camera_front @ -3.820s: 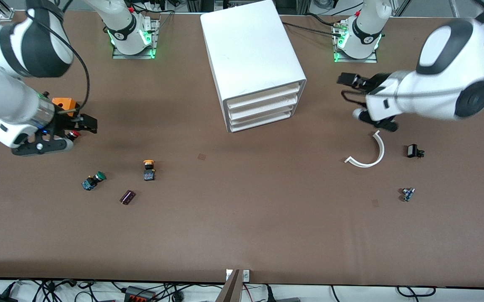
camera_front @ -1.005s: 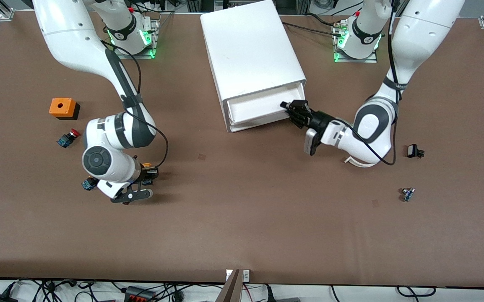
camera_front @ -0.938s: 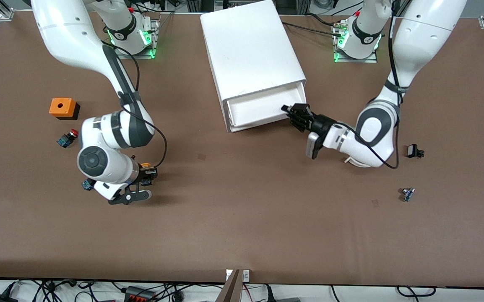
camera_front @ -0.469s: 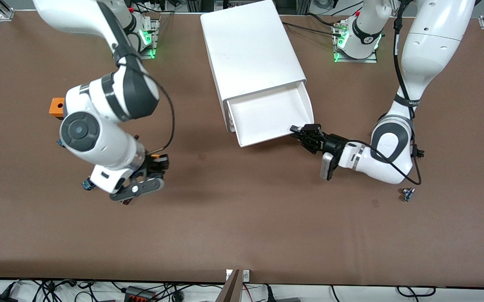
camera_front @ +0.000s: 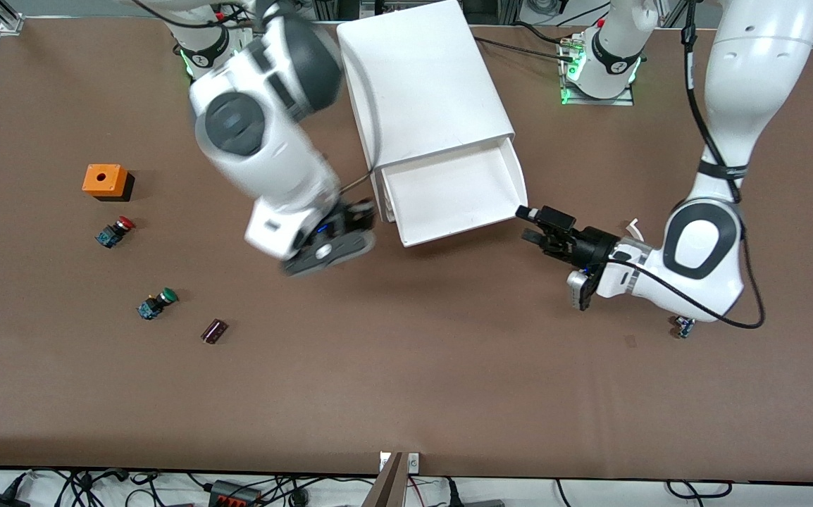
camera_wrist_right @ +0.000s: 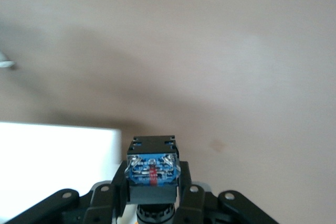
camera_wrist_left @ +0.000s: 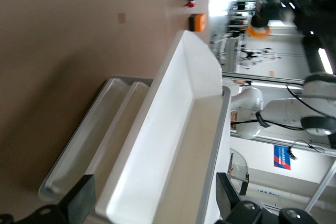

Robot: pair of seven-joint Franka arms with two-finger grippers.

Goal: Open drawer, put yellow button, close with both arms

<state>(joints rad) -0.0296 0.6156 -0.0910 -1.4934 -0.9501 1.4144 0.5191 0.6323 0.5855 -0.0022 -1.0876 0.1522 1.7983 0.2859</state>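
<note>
The drawer [camera_front: 464, 231], the top one of the white cabinet [camera_front: 420, 77], stands pulled out and looks empty. My right gripper [camera_front: 358, 217] is in the air beside the cabinet's front corner, at the drawer's right-arm end. It is shut on the yellow button [camera_wrist_right: 152, 169], whose black body and bluish base show in the right wrist view; the cap is hidden there. My left gripper [camera_front: 530, 224] is open and empty, just off the drawer's front corner at the left arm's end. The left wrist view looks along the open drawer [camera_wrist_left: 178, 129] between my spread fingers [camera_wrist_left: 81, 203].
An orange box [camera_front: 105, 181], a red-capped button [camera_front: 114, 231], a green-capped button [camera_front: 156, 303] and a small dark part [camera_front: 214, 330] lie toward the right arm's end. A white curved piece [camera_front: 633, 227] and a small blue part [camera_front: 685, 326] lie by the left arm.
My left gripper pulled the top drawer out, let go and drew back from it. My right gripper took the yellow button off the table and carried it up to the drawer's side.
</note>
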